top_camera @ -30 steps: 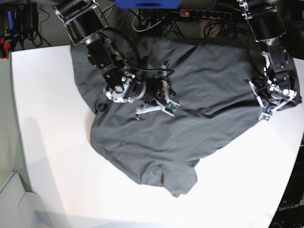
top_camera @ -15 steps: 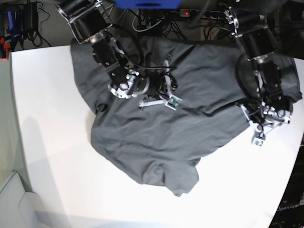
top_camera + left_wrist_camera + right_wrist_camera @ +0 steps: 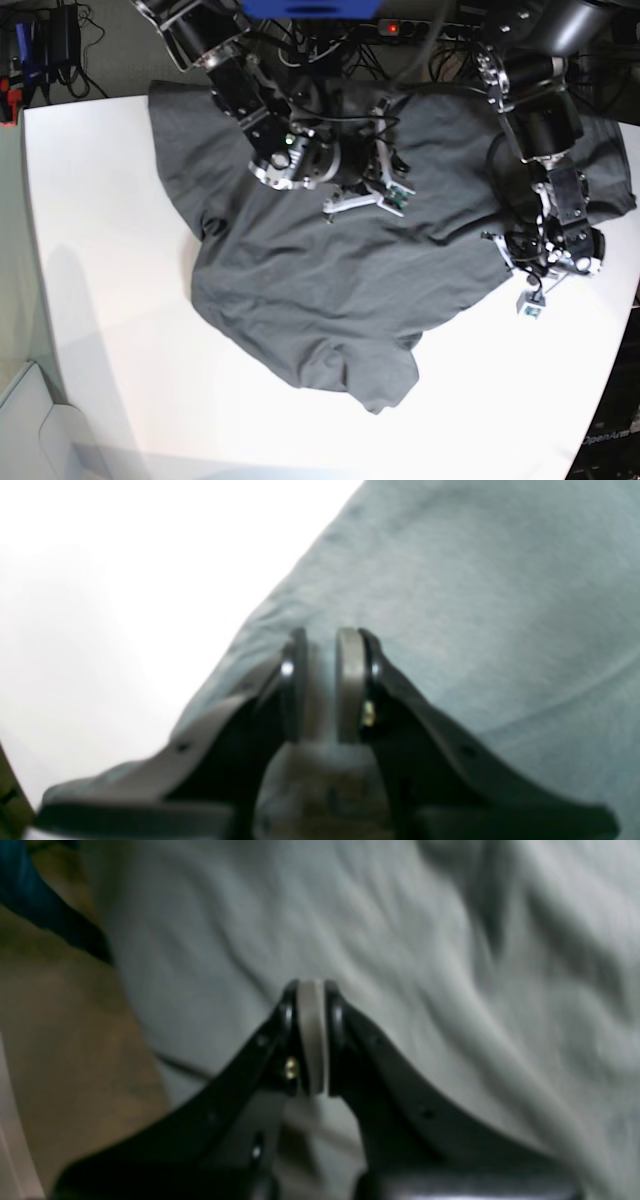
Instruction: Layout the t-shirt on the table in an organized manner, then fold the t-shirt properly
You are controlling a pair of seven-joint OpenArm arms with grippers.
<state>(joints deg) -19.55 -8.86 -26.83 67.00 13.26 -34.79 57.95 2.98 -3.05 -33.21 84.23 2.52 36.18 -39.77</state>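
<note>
The dark grey t-shirt (image 3: 320,290) lies spread and wrinkled on the white table (image 3: 100,250). My left gripper (image 3: 530,290) sits at the shirt's right-hand edge in the base view. In the left wrist view, that left gripper (image 3: 322,640) has its pads a narrow gap apart, with nothing between them, the t-shirt (image 3: 475,605) lying flat beyond and bare table (image 3: 100,580) beside it. My right gripper (image 3: 345,207) hovers over the upper middle of the shirt. In the right wrist view, this right gripper (image 3: 312,990) has its pads pressed together over the rumpled t-shirt (image 3: 450,965).
A power strip (image 3: 430,28) and cables lie on the floor behind the table. A blue object (image 3: 310,8) sits at the top edge. The table's curved edge runs down the right, with a dark box (image 3: 610,440) beyond it.
My left arm has swung down and leftward along the shirt's right edge. My right arm has shifted rightward and up across the shirt. The shirt's outline has barely changed.
</note>
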